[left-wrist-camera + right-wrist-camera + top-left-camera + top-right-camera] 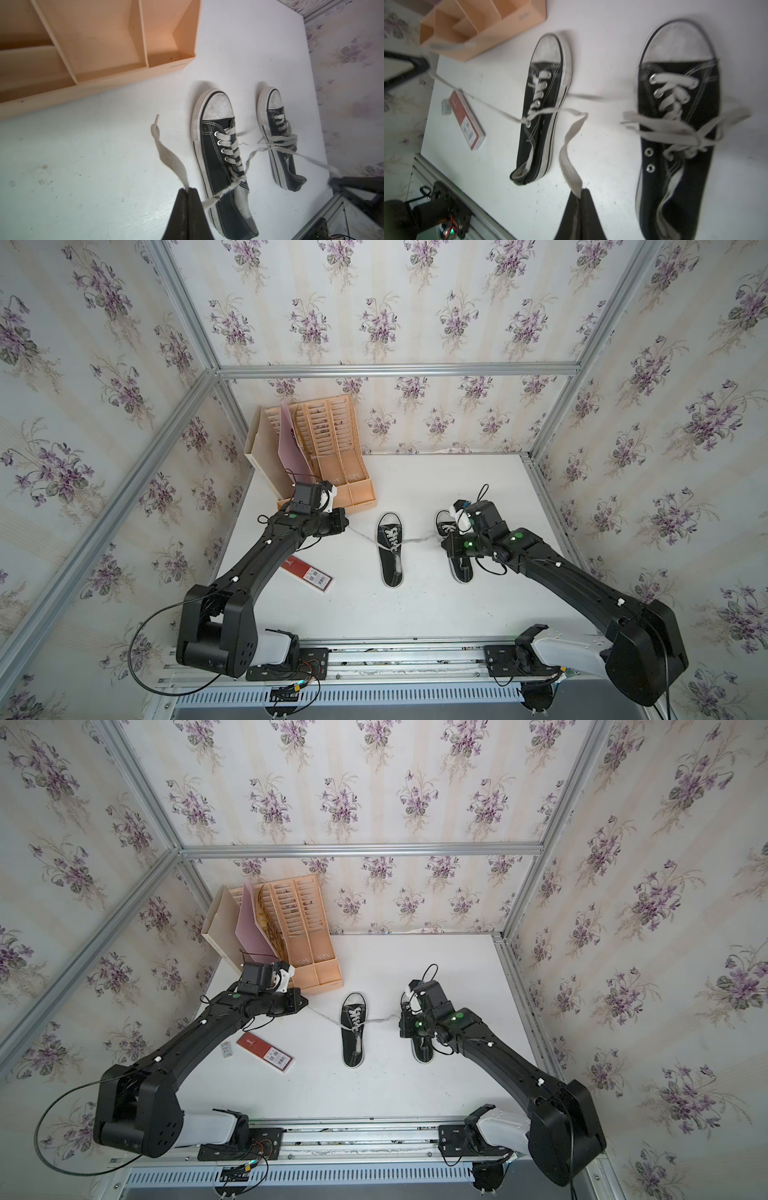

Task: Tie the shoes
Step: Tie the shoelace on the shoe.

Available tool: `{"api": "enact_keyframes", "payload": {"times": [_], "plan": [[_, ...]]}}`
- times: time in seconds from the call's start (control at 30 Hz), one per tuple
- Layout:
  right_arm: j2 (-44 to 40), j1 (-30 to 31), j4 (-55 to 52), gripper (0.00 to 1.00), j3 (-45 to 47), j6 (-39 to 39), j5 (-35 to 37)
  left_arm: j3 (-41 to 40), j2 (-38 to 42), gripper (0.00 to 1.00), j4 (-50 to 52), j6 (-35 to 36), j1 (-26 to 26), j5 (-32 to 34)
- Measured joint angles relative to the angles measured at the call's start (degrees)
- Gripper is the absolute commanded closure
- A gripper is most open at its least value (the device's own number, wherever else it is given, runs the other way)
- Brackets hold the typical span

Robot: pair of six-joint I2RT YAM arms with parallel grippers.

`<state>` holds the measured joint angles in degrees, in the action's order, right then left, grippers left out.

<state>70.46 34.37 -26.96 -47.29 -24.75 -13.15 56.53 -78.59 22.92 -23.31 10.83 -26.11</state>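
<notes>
Centre shoe (391, 551): mid-table (415, 614), lace ends run out to either side.
Left gripper (188, 190): pinched closed on left lace end (166, 153).
Right gripper (580, 192): pinched closed on right lace end (569, 145).
Second shoe (675, 124): just beside, under the right arm.
Handling: likely cinching; pull both ends evenly and low, so the shoe neither slides nor tips.

legible text: none could be read | red box (266, 1053): white label with square codes and a pale logo, undecipherable | peach file organizer (104, 82): small front-wall mark, blurred
</notes>
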Motion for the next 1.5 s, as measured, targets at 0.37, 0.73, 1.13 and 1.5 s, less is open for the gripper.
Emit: {"api": "enact_keyframes", "payload": {"times": [0.37, 0.73, 1.13, 1.5], "plan": [[0.5, 5.5, -2.1, 0.40, -1.4, -2.5, 3.7, 5.0, -0.3, 1.00, 2.4, -1.3, 0.7, -5.0], [19.9, 6.8, 13.9, 0.46, -17.1, 19.3, -4.6, 3.8, -1.2, 0.99, 1.8, -6.7, 1.2, -6.7], [33.2, 7.6, 16.9, 0.47, -22.1, 30.3, -13.3, 2.1, 0.0, 0.99, 1.4, -11.8, 1.2, -1.9], [38.0, 7.7, 16.0, 0.79, -23.1, 33.6, -15.5, 2.3, -0.3, 0.98, 1.7, -11.8, 1.2, -0.8]]}}
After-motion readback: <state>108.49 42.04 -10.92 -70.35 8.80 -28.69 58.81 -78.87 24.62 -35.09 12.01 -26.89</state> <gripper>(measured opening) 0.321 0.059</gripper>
